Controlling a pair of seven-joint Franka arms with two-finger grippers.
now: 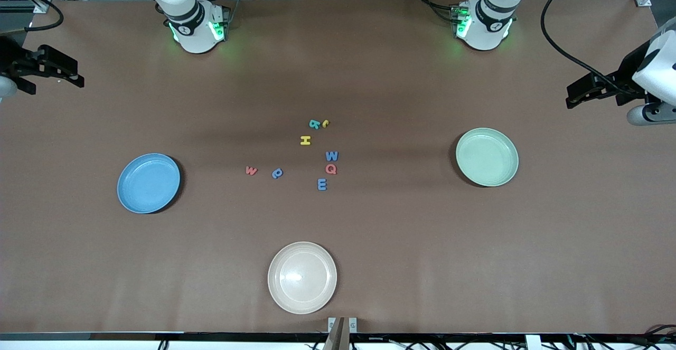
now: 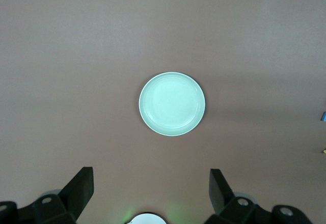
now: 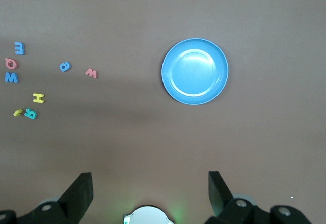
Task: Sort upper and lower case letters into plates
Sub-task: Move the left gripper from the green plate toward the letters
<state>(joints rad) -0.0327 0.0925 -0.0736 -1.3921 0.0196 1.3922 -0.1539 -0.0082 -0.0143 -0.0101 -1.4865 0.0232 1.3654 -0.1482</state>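
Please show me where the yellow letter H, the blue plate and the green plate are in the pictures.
yellow letter H (image 1: 305,140), front view, on its crossbar.
blue plate (image 1: 148,183), front view, on its bare middle.
green plate (image 2: 172,103), left wrist view, on its bare middle.

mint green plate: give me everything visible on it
The pale mint green round plastic plate is shallow, with a low raised rim and a flat glossy well. It lies flat and upright on the brown table, toward the left arm's end, empty, with no letter in it or touching it. The open left gripper is high over it, holding nothing.
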